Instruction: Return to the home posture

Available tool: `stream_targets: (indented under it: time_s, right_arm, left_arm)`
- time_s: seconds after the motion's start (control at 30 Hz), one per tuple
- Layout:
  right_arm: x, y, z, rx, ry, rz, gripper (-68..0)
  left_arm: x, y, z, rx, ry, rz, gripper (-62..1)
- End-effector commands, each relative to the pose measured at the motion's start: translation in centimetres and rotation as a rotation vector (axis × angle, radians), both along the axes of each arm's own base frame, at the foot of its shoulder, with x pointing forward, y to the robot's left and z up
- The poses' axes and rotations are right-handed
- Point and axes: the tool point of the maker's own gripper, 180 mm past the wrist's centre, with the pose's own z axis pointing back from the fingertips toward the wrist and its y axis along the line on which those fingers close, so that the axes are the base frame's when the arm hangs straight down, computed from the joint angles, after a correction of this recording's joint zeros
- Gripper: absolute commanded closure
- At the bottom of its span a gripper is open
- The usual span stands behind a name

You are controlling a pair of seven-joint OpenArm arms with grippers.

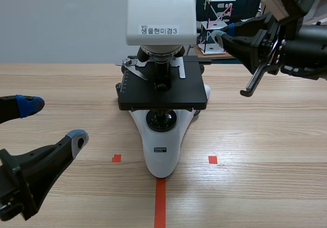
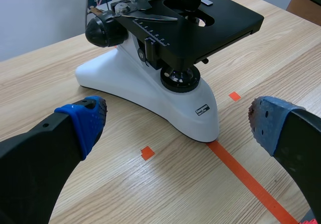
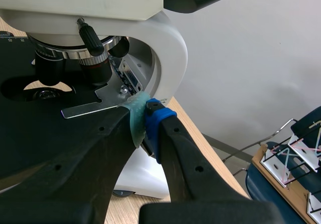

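In the scene view the microscope (image 1: 161,151) stands mid-worktop (image 1: 265,151), its long axis running away from the robot, foot toward the camera and head at the far end. The left end effector (image 1: 53,121) sits low and well to the left of the base with its fingers spread wide and nothing between them. The right end effector (image 1: 225,33) is raised at the microscope's right, level with the head and above the stage (image 1: 163,92), its tips pointing inward toward the instrument. The right arm is therefore the nearer one, and I judge its retreat has to go outward to the right, away from the stage edge. In the left wrist view the microscope (image 2: 140,88) lies ahead of the left end effector (image 2: 178,128), with the base's nose roughly between the wide-open blue pads but touching neither, so a straight pull back looks unobstructed. In the right wrist view the right end effector (image 3: 146,121) has its green and blue pads pressed together, and I see nothing gripped between them. Its tips sit just beside the curved white arm of the microscope (image 3: 165,38) and close over the metal stage clip (image 3: 90,106). I cannot tell whether they touch either. Wire-frame models (image 3: 296,153) stand behind on the outer side.
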Motion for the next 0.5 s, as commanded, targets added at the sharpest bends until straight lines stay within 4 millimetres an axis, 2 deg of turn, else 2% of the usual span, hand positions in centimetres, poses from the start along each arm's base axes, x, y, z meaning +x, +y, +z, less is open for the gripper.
stream_targets:
  time_s: [0.0, 0.33, 0.47]
  right_arm:
    - [0.2, 0.0, 1.6, 0.016, -0.043, 0.015, -0.2]
    - [-0.1, -0.1, 1.2, 0.017, -0.03, 0.013, -0.2]
    - [-0.9, -0.7, 1.4, 0.041, -0.038, 0.002, -0.2]
  left_arm:
    - [0.0, -0.2, 0.6, -0.015, -0.013, -0.004, -59.4]
    - [0.0, -0.2, 0.5, -0.015, -0.013, -0.004, -59.4]
    - [0.0, -0.2, 0.6, -0.015, -0.013, -0.004, -59.4]
